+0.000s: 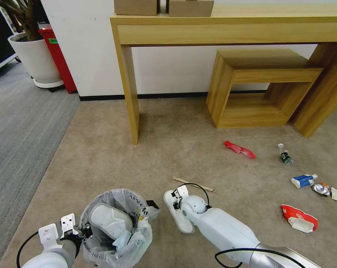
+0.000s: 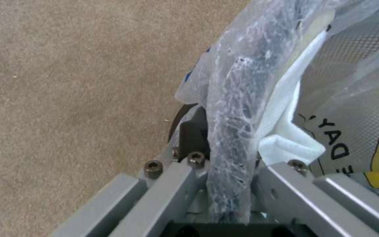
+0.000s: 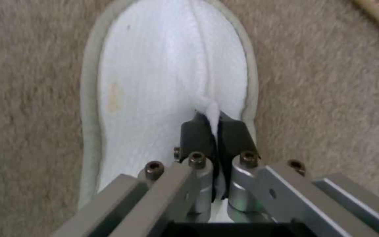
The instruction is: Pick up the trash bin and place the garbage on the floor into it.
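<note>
There are two white slippers: one (image 1: 111, 221) sits in the one trash bin (image 1: 118, 232), and one (image 1: 177, 214) lies on the floor at 6 o'clock. At 3 o'clock lie one red wrapper (image 1: 239, 149), one small bottle (image 1: 285, 154), one blue and white packet (image 1: 303, 180), one crushed can (image 1: 320, 188) and one red and white cup (image 1: 298, 218). There is one wooden stick (image 1: 192, 184). At 12 o'clock stand one desk (image 1: 228, 26) with two boxes (image 1: 137, 6) on it.
</note>
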Available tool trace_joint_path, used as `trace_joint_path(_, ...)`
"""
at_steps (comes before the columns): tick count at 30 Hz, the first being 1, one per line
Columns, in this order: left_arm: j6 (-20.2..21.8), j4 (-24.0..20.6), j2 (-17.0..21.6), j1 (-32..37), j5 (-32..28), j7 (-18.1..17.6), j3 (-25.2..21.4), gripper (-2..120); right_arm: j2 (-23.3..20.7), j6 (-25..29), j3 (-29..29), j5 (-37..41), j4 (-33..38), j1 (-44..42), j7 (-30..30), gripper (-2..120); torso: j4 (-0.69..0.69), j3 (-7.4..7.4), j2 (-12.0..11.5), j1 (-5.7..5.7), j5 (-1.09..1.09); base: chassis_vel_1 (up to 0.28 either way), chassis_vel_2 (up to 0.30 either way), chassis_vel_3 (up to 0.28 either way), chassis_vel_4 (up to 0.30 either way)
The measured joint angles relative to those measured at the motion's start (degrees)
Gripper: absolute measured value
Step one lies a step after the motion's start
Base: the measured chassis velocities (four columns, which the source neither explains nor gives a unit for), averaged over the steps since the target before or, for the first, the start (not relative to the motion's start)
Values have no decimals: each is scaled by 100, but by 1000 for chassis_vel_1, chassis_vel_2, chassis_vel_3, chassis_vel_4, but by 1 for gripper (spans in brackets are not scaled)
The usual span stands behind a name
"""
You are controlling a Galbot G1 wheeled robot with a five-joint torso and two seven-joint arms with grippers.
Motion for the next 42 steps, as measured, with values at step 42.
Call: trace_joint_path(42, -92, -5, 64, -206, -307, -31, -112, 0, -752, 4404, -873, 1376, 2972, 915, -4189, 0, 1, -1, -1, 0, -1, 0, 0, 0, 0)
